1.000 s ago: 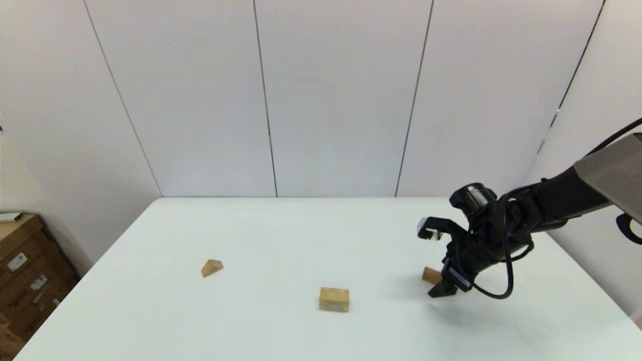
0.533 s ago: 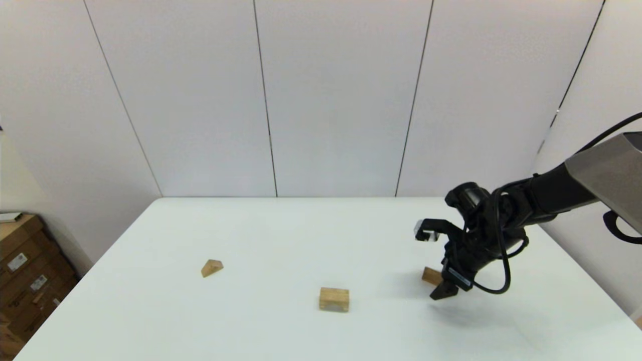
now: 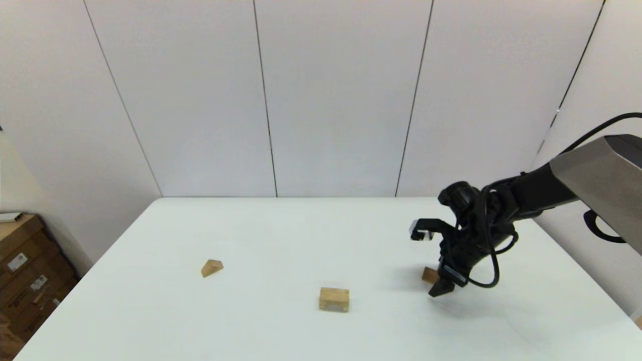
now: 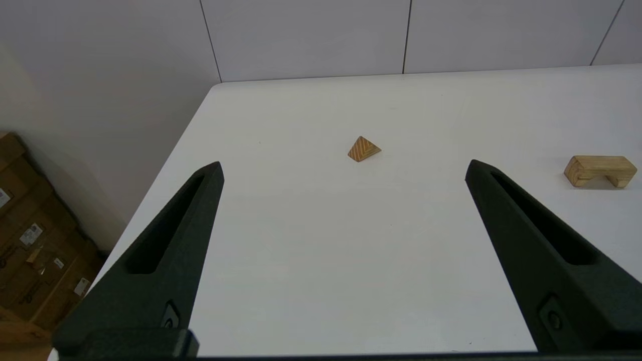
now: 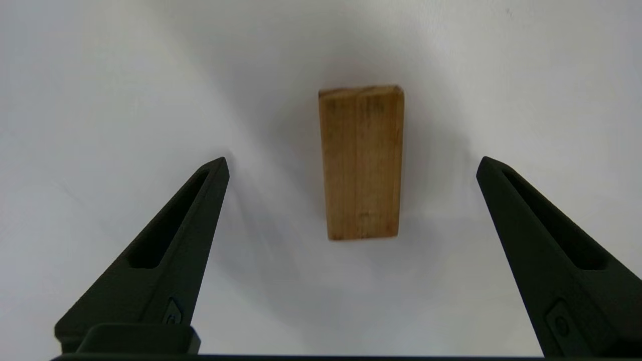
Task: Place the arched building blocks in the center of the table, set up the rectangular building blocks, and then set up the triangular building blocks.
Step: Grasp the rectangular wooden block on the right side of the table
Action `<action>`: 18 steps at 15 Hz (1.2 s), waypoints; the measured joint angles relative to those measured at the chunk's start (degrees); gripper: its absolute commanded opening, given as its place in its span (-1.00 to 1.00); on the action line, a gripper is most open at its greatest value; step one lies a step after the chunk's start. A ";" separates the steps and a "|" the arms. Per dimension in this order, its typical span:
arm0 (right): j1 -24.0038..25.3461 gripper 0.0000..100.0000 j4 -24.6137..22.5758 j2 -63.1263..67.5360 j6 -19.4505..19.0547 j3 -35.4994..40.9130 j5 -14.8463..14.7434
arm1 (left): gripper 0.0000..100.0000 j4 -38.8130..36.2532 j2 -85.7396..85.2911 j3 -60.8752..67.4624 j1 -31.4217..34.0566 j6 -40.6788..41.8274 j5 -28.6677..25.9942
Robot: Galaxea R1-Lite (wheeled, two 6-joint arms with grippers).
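right now the right gripper point(image 5: 352, 163) hangs w/ jaws wide open over the rectangular block point(image 5: 361, 161), which lies flat on the counter point(image 3: 281, 235), long axis running lengthwise between the fingers point(image 5: 165, 240), untouched.

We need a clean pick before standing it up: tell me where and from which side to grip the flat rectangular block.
Grip the rectangular block across its two long edges, near mid-length, coming straight down from above. It lies flat on the table, lengthwise between the open fingers of the right gripper poised over it, so its narrow width probably fits the gap.
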 measured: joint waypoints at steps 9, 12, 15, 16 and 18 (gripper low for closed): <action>0.02 1.00 5.07 1.43 -1.74 -2.63 -0.02 | 1.00 0.02 0.00 0.00 0.00 -0.02 0.00; 0.09 1.00 5.58 1.62 -1.83 -3.50 0.04 | 1.00 0.00 0.00 0.00 0.00 -0.02 0.00; 0.26 -1.00 5.56 2.04 -1.74 -3.91 0.06 | 1.00 0.02 0.02 0.00 0.00 -0.02 0.01; 0.28 -1.00 5.53 2.15 -1.74 -3.96 0.06 | 1.00 0.02 0.02 0.00 0.00 0.00 -0.02; 0.28 -1.00 5.53 2.40 -1.72 -4.05 0.00 | 1.00 0.02 0.02 0.00 0.00 0.02 0.01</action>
